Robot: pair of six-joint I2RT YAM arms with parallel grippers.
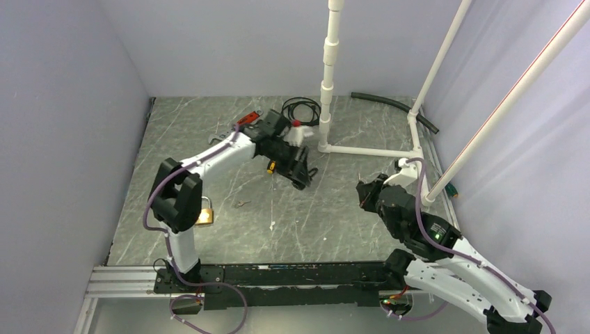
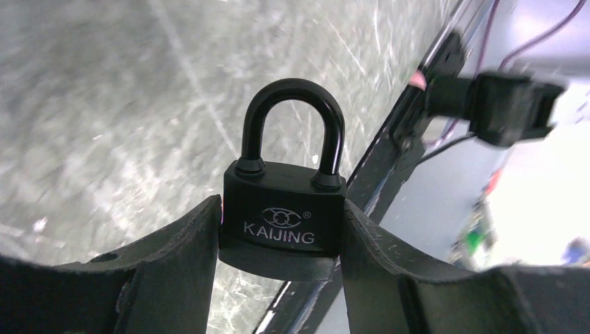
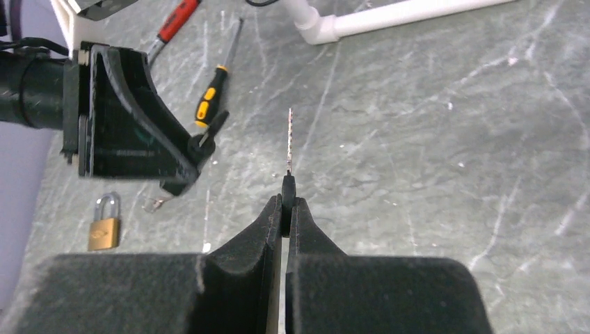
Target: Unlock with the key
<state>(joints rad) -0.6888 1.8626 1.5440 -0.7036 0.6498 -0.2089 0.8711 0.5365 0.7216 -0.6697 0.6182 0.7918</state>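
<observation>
A black padlock (image 2: 284,216) marked KAIJING is held upright between the fingers of my left gripper (image 2: 282,233), its shackle closed and pointing away from the wrist camera. In the top view the left gripper (image 1: 300,177) hangs above the middle of the table. My right gripper (image 3: 287,205) is shut on the black head of a key; the thin metal blade of the key (image 3: 289,139) sticks straight out ahead. In the top view the right gripper (image 1: 365,191) is to the right of the left one, a gap apart. The left gripper also shows in the right wrist view (image 3: 132,125), left of the key.
A brass padlock (image 1: 204,212) lies by the left arm's base. A yellow-and-black screwdriver (image 3: 216,83) and a red-handled tool (image 3: 177,21) lie behind the left gripper. A white pipe frame (image 1: 327,83), a coiled black cable (image 1: 300,108) and a black hose (image 1: 389,104) stand at the back.
</observation>
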